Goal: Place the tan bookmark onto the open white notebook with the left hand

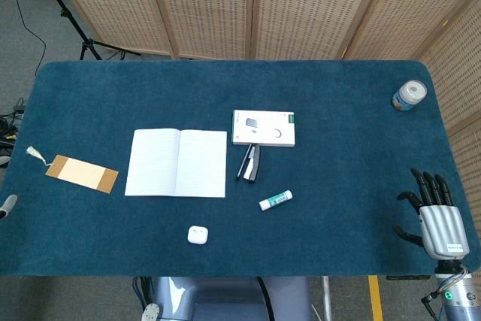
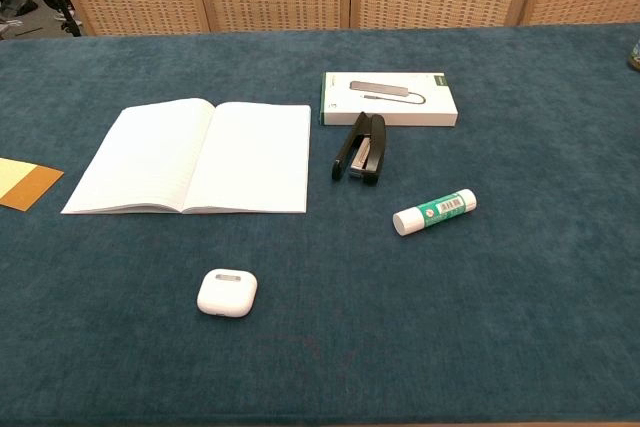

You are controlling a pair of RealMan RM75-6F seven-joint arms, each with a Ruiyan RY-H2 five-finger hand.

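The tan bookmark, with a white tassel at its far-left end, lies flat on the blue table left of the open white notebook. A short gap separates them. Of my left hand only a grey tip shows at the left table edge, below and left of the bookmark and apart from it; how its fingers lie is hidden. My right hand hovers at the front right corner with fingers spread and nothing in it.
A white box, black stapler and glue stick lie right of the notebook. A white earbud case sits in front of it. A small can stands far right.
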